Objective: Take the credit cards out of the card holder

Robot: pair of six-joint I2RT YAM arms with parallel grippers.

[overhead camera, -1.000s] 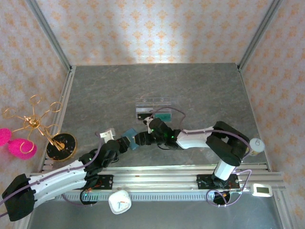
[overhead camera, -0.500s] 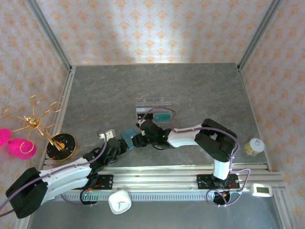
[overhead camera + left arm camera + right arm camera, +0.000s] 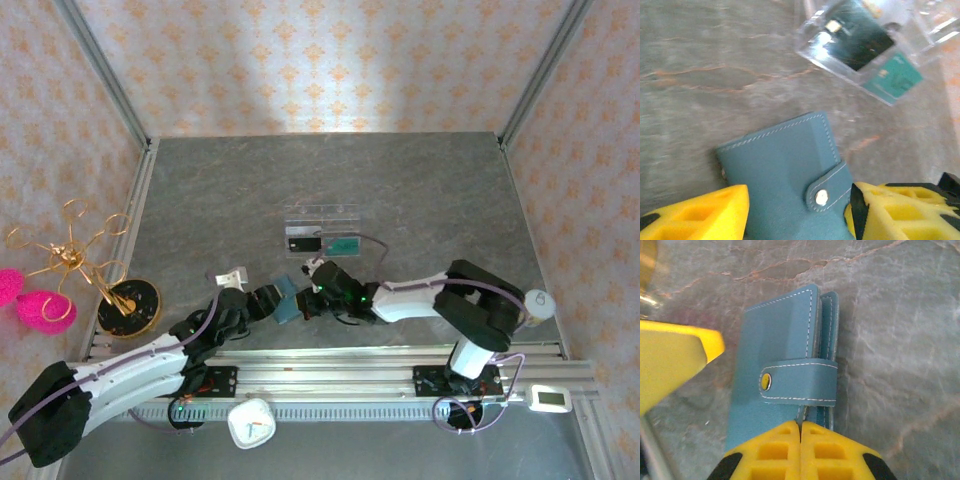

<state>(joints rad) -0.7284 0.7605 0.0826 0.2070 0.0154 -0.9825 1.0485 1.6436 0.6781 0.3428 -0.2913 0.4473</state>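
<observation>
The teal-blue card holder lies closed on the grey table, its strap snapped over the front. My left gripper comes from the left, and its yellow fingers are open around the edge of the card holder. My right gripper meets it from the right. The right gripper is shut, with a thin edge of the holder's cover pinched between its tips. The credit cards are hidden inside the closed holder.
A clear acrylic tray behind the holder contains a black card and a teal-green card. A gold stand with pink balls is at the left. A small can stands at the right, near the front rail.
The card holder has shifted slightly right and nearer, with both grippers. The right arm has drawn back from the tray, uncovering the black card.
</observation>
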